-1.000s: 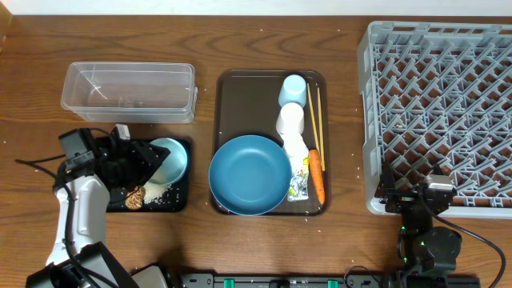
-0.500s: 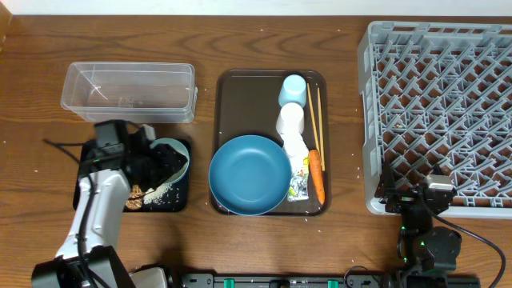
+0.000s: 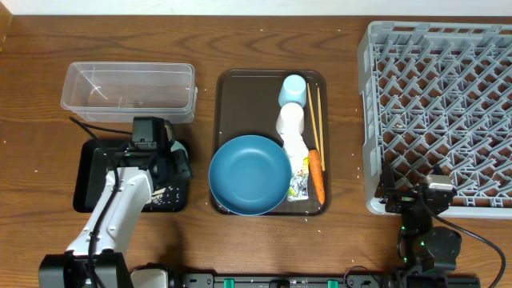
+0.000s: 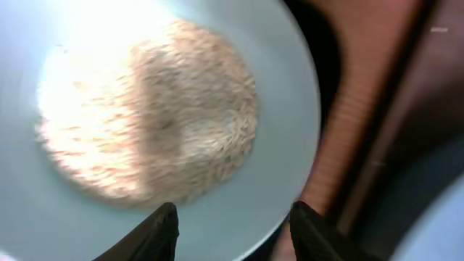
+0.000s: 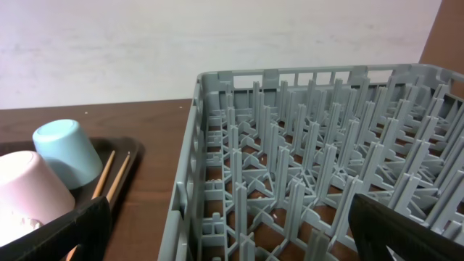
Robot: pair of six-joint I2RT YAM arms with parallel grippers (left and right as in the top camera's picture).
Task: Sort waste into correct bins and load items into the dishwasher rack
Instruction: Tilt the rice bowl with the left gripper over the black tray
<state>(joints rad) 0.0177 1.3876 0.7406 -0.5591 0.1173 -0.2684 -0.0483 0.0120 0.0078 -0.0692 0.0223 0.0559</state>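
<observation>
Well, loose white rice [image 4: 152, 123] inside pale-blue bowl [image 4: 286, 80].

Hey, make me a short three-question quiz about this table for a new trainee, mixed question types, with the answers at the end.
1. True or false: the carrot lies inside the rack.
2. Multiple choice: in the left wrist view, what is in the bowl? A) rice B) soup C) noodles
3. Fill in: the chopsticks lie on the brown tray right beside the two ____.

Key
1. False: it lies on the brown tray.
2. A
3. cups: the blue cup and the pink cup.
</observation>
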